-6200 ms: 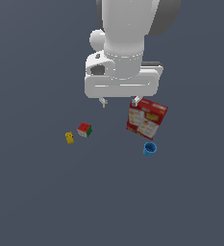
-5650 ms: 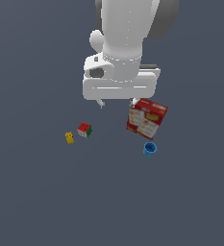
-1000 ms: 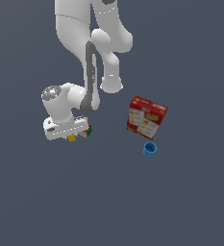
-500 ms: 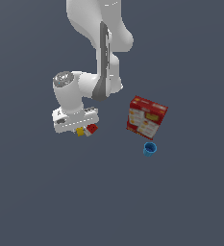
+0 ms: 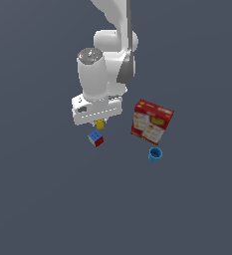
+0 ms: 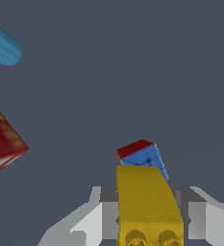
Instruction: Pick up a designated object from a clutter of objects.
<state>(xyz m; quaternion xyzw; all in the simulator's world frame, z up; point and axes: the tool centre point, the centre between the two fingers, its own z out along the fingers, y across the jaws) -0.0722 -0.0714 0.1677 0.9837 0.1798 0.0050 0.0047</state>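
Since half a second ago, the arm has been raised and swung toward the exterior view's right, and the yellow figure [image 5: 100, 124] has been carried up with it off the bench [image 5: 48, 199].

Exterior view: the figure is seen just under the white hand, pinched at the gripper [image 5: 99, 123], with only its lower part showing. The fingertips show under the hand, one on each side of the figure, a figure's width apart. The cube [image 5: 95, 139] lies on the bench just below the figure, apart from it. The red box [image 5: 151, 121] is set well to the exterior view's right of the gripper, tilted, and the blue cup [image 5: 155, 154] lies near the box's lower corner. The arm's upper links are cut off by the frame edge.

Wrist view: the figure [image 6: 147, 204] is held between the two fingers [image 6: 101, 218], which are closed narrowly against its sides. Round studs are seen on its near end, which is cut off by the frame edge. The cube [image 6: 141, 154] is seen beyond the figure, partly hidden by it, with red and blue faces showing. The box [image 6: 2, 139] and the cup [image 6: 2, 44] are both cut off at the frame edge, and the box's print is too blurred to read.
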